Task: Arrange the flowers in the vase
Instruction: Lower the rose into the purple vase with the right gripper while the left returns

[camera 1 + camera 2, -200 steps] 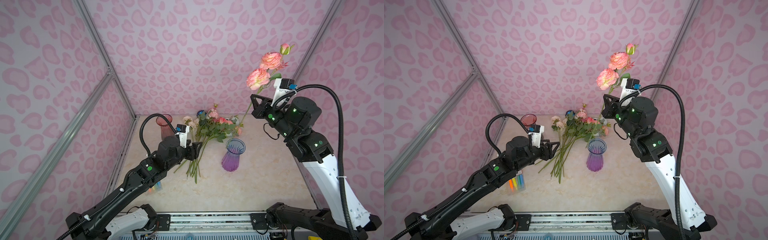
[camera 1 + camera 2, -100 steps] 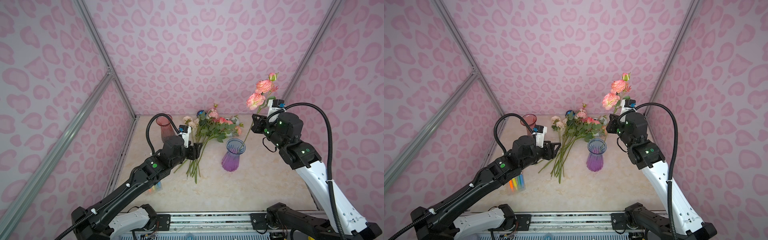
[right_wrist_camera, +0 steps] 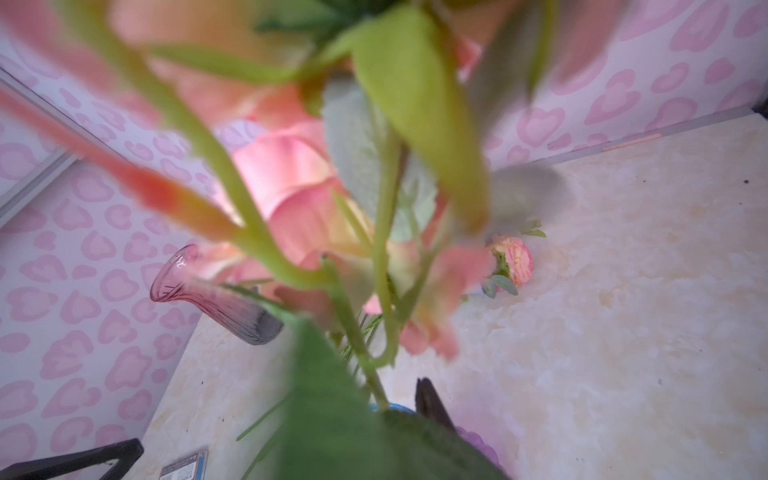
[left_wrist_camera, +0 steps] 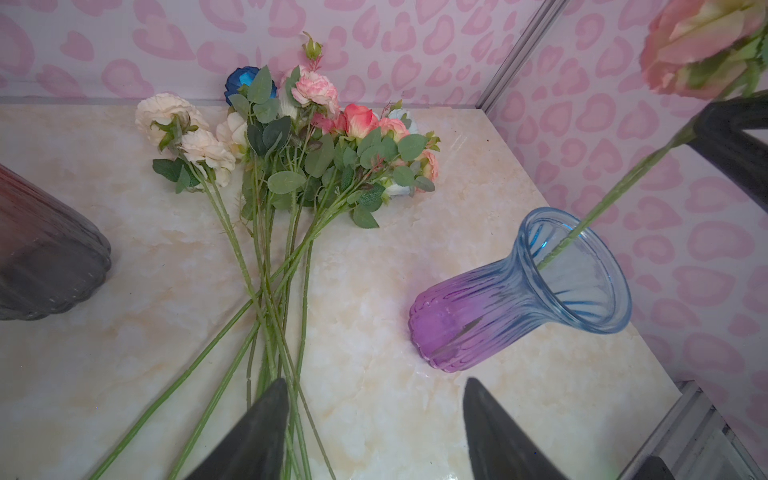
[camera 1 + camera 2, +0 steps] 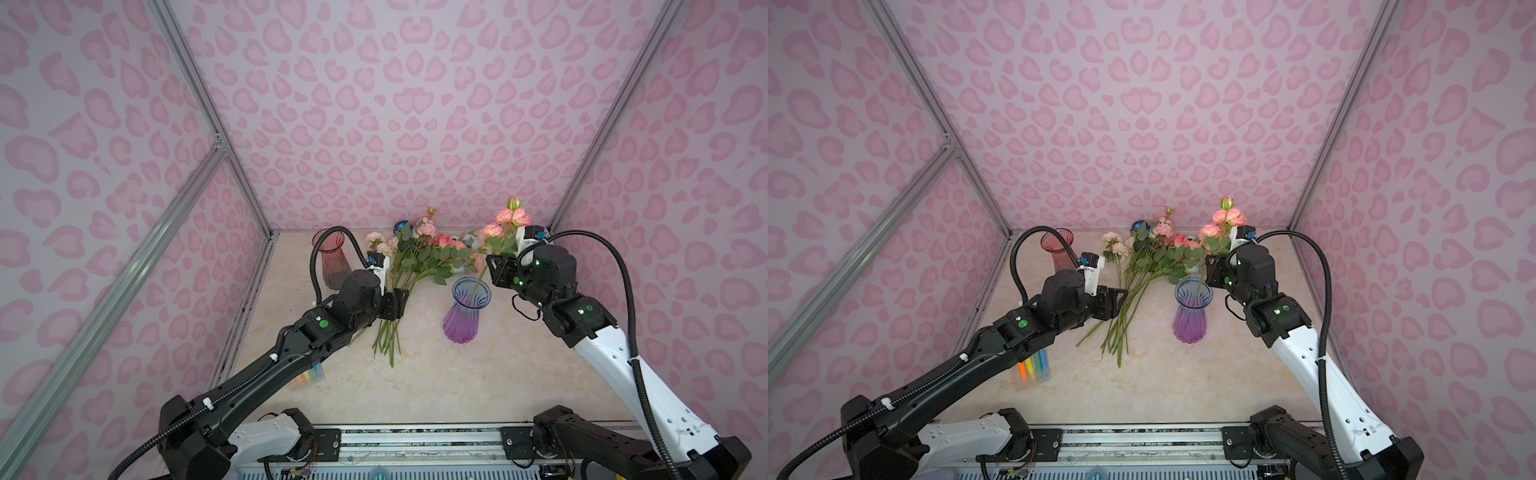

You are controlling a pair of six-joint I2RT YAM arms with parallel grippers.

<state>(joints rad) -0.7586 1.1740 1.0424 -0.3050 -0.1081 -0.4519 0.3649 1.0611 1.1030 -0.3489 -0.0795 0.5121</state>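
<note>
On the bench [image 5: 457, 374], the largest change is in the right arm, which has been brought down from high above the blue-and-purple vase [image 5: 463, 313] to a place just beside its rim, on the side away from the loose bunch. The pink spray [image 5: 509, 216] carried by that arm has been lowered with it. Its heads, held well above the vase a second ago, now stand only a little above the mouth and are tilted away from the bunch. In the left wrist view the stem [image 4: 602, 208] is seen to slant through the flared mouth and down into the glass, where before its end hung outside and above the vase. The right pincer [image 5: 490, 266] is set about that stem above the rim. Whether the stem is clamped or has just been let go cannot be told, since the right wrist view is blocked by blurred petals and leaves. The remaining flowers [image 5: 419, 257] have been left lying in a fan on the bench beside the vase, on the side toward the left arm, with their stems crossed. The left pincer [image 4: 374, 386] has been kept wide open and empty over the cut ends of those stems, well apart from the vase. It may be judged that the first spray is all but placed, that a full release and a clean withdrawal are called for next, and that nearly the whole bunch is yet to be moved.
</note>
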